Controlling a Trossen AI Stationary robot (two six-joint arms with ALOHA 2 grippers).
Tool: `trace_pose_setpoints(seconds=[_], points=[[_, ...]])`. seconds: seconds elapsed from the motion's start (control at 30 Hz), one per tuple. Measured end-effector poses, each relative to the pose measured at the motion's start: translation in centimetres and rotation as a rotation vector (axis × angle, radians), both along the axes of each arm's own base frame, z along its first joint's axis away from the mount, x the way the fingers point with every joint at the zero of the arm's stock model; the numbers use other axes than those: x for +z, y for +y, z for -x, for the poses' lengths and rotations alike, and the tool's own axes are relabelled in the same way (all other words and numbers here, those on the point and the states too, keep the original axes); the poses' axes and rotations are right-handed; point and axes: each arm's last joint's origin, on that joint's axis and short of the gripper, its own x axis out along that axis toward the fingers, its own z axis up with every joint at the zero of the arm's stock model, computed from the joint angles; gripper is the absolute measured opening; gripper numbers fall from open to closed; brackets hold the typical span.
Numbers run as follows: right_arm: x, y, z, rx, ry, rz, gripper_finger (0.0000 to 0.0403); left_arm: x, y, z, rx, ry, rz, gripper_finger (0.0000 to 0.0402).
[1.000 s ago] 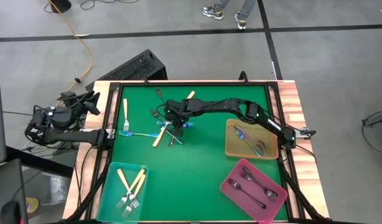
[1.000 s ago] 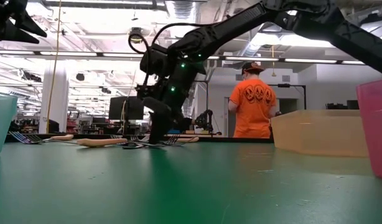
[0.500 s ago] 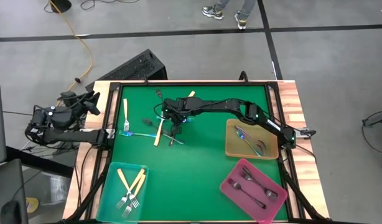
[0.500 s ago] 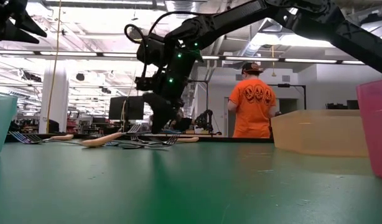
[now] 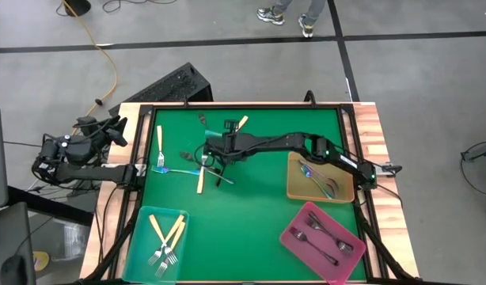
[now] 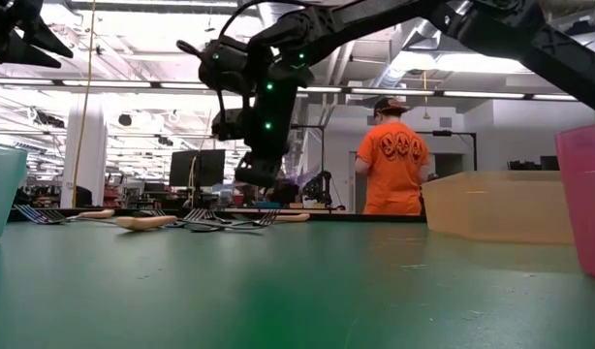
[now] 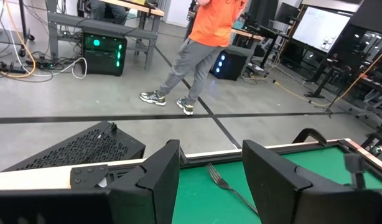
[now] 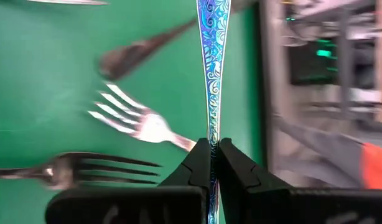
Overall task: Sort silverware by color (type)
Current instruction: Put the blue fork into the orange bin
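My right gripper [image 5: 210, 150] hangs over the loose pile of silverware at the mat's far middle, shut on an iridescent blue fork [image 8: 213, 62]. In the low view the right gripper [image 6: 257, 176] is above the mat. Under and around it lie dark forks [image 8: 138, 121], a cream-handled fork [image 5: 200, 178] and another blue fork [image 5: 168, 169], flat on the green mat. My left gripper [image 7: 209, 180] stands open beyond the table's left edge, with nothing between its fingers. My right gripper pinches the blue fork's patterned handle at its narrow part [image 8: 212, 129] between its two fingers. The handle runs on past the fingertips in line with them, widening toward its free end. The gripper slants down from the table's right. The tine end is hidden by the fingers.
A teal tray [image 5: 140, 229] at the near left holds cream-handled forks. A tan tray [image 5: 294, 186] at the right holds iridescent ones, and a pink tray [image 5: 294, 237] at the near right holds dark ones. One more cream fork lies far left. A person in orange [image 6: 394, 160] stands beyond the table.
My right gripper has risen from the pile, rolled about its wrist and shifted a little toward the table's far side, staying shut. The blue fork came up with it. The cream-handled fork beside it got nudged, tipped briefly and now lies flat, turned more upright in the high view.
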Motion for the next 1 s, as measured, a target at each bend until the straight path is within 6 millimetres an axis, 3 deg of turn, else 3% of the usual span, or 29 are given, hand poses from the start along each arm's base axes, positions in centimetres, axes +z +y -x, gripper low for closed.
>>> trace_pose_setpoints(seconds=[0.37, 0.57, 0.83, 1.0], points=[[0.4, 0.9, 0.6, -0.088, 0.086, 0.237, 0.0035, 0.0, 0.0, 0.0, 0.0, 0.0, 0.0, 0.0158], [1.0, 2.4, 1.6, -0.092, 0.153, 0.258, 0.0035, 0.0, 0.0, 0.0, 0.0, 0.0, 0.0, 0.0158], [4.2, 2.9, 4.6, -0.179, 0.185, 0.257, 0.0036, 0.0, 0.0, 0.0, -0.001, 0.001, 0.0, 0.0158], [7.5, 3.0, 6.8, -0.242, 0.166, 0.279, 0.0036, 0.0, 0.0, 0.0, -0.002, 0.0, 0.001, 0.0158]])
